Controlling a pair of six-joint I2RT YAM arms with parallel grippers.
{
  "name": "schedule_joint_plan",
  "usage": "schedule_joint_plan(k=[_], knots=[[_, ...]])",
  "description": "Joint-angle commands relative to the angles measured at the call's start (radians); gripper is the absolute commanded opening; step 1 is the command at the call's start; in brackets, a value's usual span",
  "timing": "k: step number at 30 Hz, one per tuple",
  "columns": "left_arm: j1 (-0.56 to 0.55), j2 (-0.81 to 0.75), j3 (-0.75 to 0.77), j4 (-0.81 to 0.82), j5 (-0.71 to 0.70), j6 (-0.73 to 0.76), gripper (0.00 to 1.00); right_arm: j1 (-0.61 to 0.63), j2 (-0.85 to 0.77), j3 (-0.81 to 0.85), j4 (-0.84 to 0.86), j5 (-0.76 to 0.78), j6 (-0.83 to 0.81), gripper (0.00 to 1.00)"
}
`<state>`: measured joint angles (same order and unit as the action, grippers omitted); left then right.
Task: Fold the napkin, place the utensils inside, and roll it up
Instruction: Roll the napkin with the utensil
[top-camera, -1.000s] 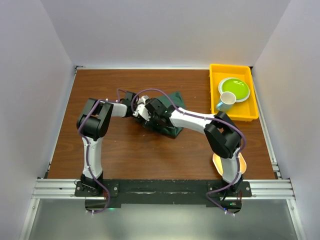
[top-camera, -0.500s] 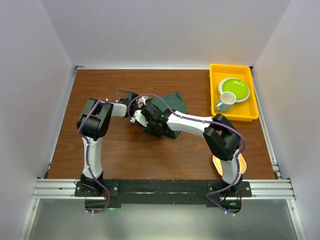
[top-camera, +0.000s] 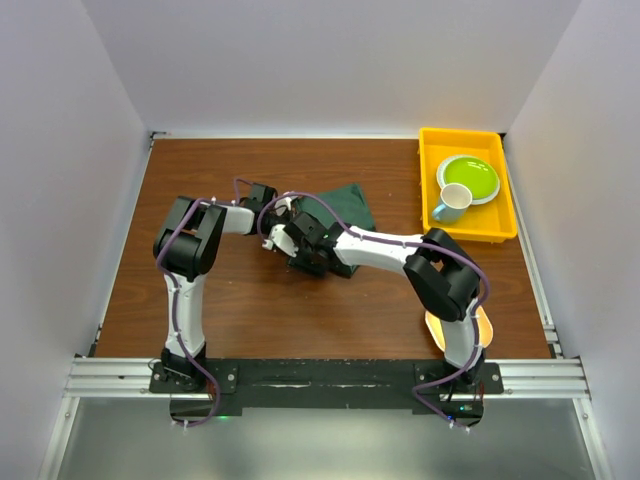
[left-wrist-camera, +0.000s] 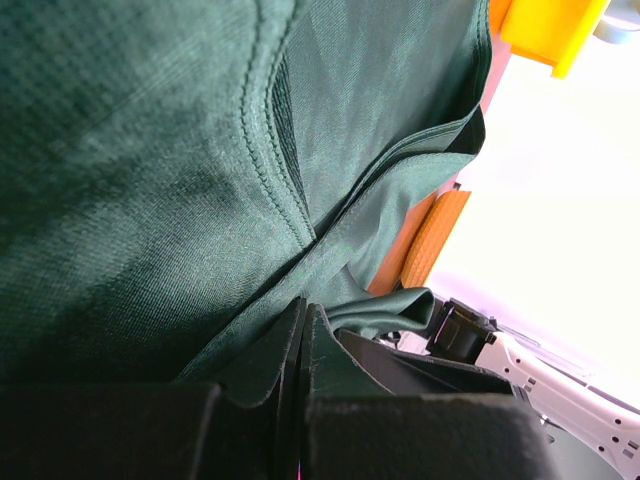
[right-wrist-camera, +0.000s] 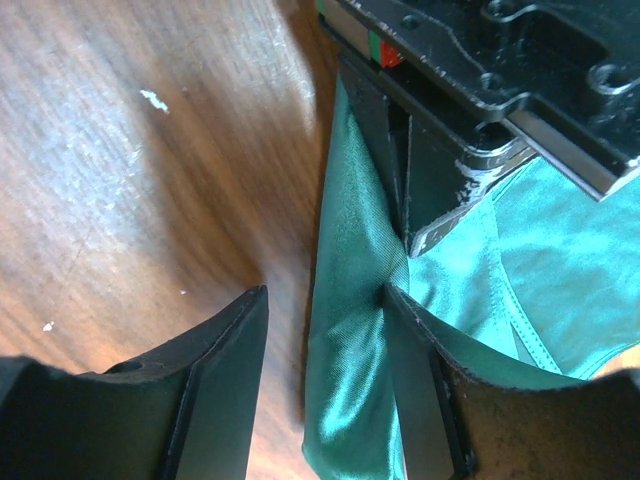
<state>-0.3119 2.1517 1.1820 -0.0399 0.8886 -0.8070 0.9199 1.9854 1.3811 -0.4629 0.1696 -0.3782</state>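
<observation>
The folding step looks to be in hand, with nothing yet wrapped or rolled. The napkin (top-camera: 350, 200) lies bunched on the table (top-camera: 200, 170), nearer the far edge than the near one, about midway across and well apart from the yellow tray (top-camera: 424, 190) in the far right corner. The left gripper (left-wrist-camera: 300, 322) is pressed together on a hemmed fold at the napkin's left end. The right gripper (right-wrist-camera: 322, 295) has its jaws apart. One finger is against the cloth, and bare wood shows between the cloth and the other finger, so it holds nothing. The next move probably calls for the right jaws to close on that hanging fold just below the left fingers, so that both arms can spread the cloth and lay it flat. The top view gives the napkin's place and shows both arms meeting at its left end, but it hides the fingers. Only the left wrist view shows the pinch on the hem, and only the right wrist view shows the gap. No spoon appears in any view, so it must be found before filling.
</observation>
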Motion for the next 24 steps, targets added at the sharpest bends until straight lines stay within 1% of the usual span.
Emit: schedule_joint_plan(k=[1, 13, 22, 24], knots=[[0.007, 0.073, -0.051, -0.132, -0.171, 0.072, 0.00, -0.012, 0.021, -0.030, 0.035, 0.016, -0.010, 0.54], [0.007, 0.086, -0.030, -0.164, -0.165, 0.097, 0.00, -0.053, 0.079, -0.062, 0.075, -0.010, -0.002, 0.53], [0.013, 0.103, 0.016, -0.193, -0.125, 0.106, 0.00, -0.073, 0.105, -0.097, 0.063, -0.021, 0.022, 0.52], [0.014, 0.103, 0.030, -0.196, -0.108, 0.104, 0.00, -0.073, 0.116, -0.103, 0.055, -0.025, 0.033, 0.48]])
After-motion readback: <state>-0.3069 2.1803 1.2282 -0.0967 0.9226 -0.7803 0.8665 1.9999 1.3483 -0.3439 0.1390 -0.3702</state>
